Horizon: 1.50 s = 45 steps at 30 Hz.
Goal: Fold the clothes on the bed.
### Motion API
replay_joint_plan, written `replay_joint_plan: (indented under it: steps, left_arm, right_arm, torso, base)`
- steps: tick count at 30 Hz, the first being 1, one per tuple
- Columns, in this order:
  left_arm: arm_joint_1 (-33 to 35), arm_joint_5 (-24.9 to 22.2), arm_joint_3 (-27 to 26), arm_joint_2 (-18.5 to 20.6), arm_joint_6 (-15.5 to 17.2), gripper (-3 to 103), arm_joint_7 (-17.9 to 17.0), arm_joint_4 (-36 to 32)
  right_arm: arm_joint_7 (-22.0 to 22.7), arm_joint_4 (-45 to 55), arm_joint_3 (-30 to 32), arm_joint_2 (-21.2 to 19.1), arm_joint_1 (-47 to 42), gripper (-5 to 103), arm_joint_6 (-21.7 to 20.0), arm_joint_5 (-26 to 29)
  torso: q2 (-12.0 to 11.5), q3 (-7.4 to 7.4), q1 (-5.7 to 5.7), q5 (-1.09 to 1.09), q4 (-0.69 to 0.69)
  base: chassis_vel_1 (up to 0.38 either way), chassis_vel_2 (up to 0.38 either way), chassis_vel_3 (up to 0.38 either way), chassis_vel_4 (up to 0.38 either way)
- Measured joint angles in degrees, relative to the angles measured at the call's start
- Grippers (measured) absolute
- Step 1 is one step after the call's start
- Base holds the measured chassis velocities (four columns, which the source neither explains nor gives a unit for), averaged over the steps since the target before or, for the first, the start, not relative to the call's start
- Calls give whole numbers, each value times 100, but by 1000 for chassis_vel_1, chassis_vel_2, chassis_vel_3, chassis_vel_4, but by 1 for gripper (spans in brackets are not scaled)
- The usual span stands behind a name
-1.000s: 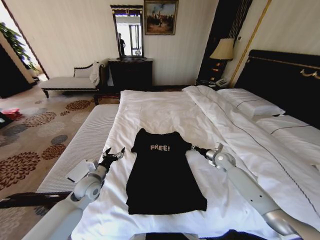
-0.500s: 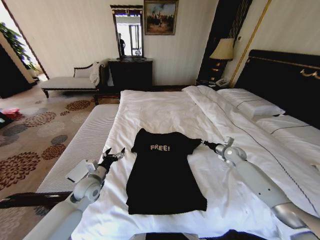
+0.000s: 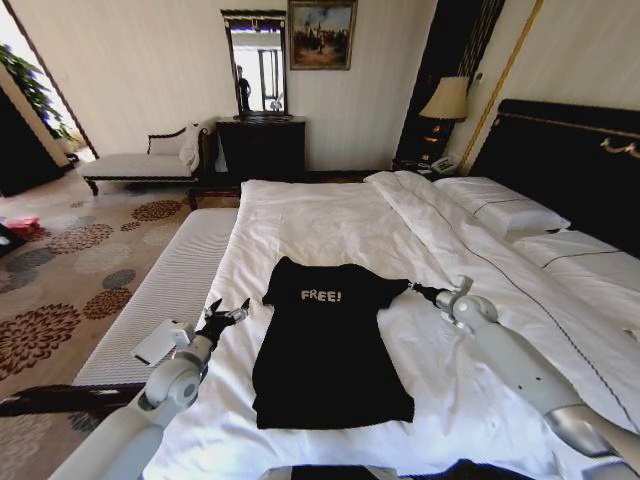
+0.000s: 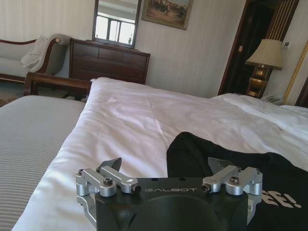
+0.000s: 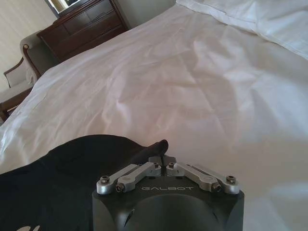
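Right gripper (image 5: 164, 155) pinched shut on the black T-shirt's (image 3: 325, 345) sleeve tip; left gripper (image 4: 166, 166) hung open beside the other sleeve. We noted the shirt flat near the bed's (image 3: 320, 215) foot edge; soft, light fabric, best held at sleeves or hem.

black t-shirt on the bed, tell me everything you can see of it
The black T-shirt is soft fabric with white "FREE!" lettering on the chest, lying flat and face up on the bed, collar toward the far end. The right tool is shut on its right sleeve tip, pulling it outward. The left tool hangs open beside its left sleeve, not touching.
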Motion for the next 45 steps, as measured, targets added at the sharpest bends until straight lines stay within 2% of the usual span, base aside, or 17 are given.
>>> replay_joint_plan:
  steps: [4,14,25,33,37,44,45]
  left_arm:
    - [-36,0,38,-27,0,100,1,9]
    - [-12,-1,37,-55,-1,100,16,17]
    - [95,-3,-41,-42,-12,100,66,-4]
    - [112,-2,-44,-55,-18,100,95,9]
    - [145,-3,-86,-47,-22,100,110,9]
    - [182,-13,-127,-38,-25,100,123,8]
    - [181,-14,-128,-48,-26,100,125,9]
  right_arm:
    - [-25,291,6,-44,-99,0,28,-125]
    - [141,1047,-112,-139,-126,0,-33,45]
    - [455,1562,-1087,25,389,0,-163,242]
    - [615,1525,-1536,235,576,0,-183,265]
    - [697,1225,-1828,481,792,0,-183,260]
    - [747,1006,-1940,636,857,-3,-181,217]
    - [747,976,-1938,642,853,1,-179,187]
  torso:
    - [0,0,0,0,-1]
    - [0,0,0,-1,0]
    - [0,0,0,-1,1]
    - [0,0,0,-1,0]
    - [0,0,0,-1,2]
    - [0,0,0,0,1]
    - [0,0,0,-1,0]
  base:
    - [0,0,0,0]
    - [0,0,0,0]
    - [0,0,0,0]
    - [0,0,0,0]
    - [0,0,0,0]
    - [0,0,0,0]
    - [0,0,0,0]
